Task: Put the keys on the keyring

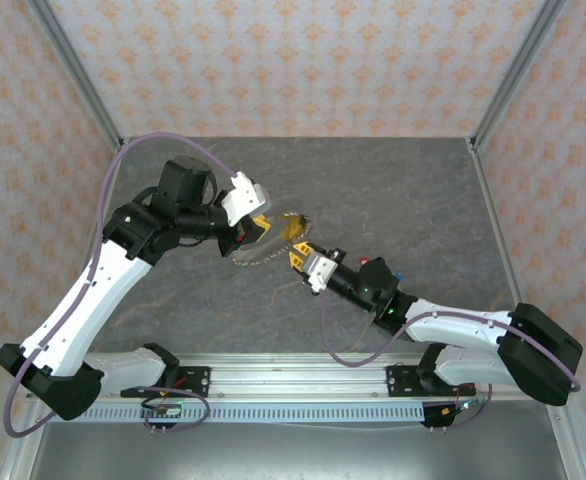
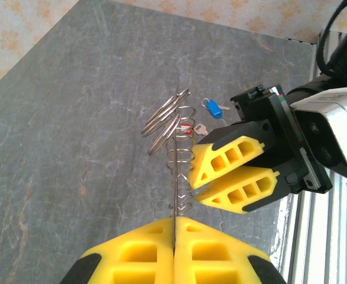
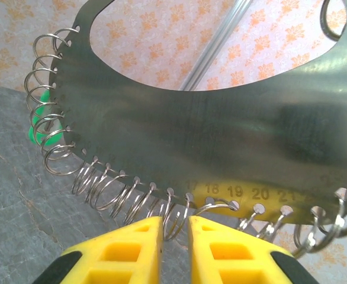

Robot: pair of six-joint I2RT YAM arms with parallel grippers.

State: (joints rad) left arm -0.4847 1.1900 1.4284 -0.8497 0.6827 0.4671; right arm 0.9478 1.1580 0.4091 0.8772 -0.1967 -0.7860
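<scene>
The keyring [image 3: 221, 130] is a flat silvery metal plate with numbered holes along its rim and several wire rings hooked through them. It is held up above the table. My left gripper [image 2: 174, 222] is shut on the plate's thin edge [image 2: 176, 171]. My right gripper [image 3: 174, 222] stands narrowly open at the rim near hole 17, with one wire ring [image 3: 176, 216] between its fingers. A green tag [image 3: 40, 127] shows behind the rings at the left. The blue-tagged key [image 2: 212, 108] and the red-tagged key [image 2: 188, 127] lie on the table beyond the plate. From above, both grippers [image 1: 258, 232] [image 1: 298, 255] meet at the keyring [image 1: 273, 245].
The grey stone-patterned table [image 1: 393, 190] is walled by patterned panels with metal posts. A metal rail [image 1: 303, 385] runs along the near edge by the arm bases. Bare table lies to the left and back.
</scene>
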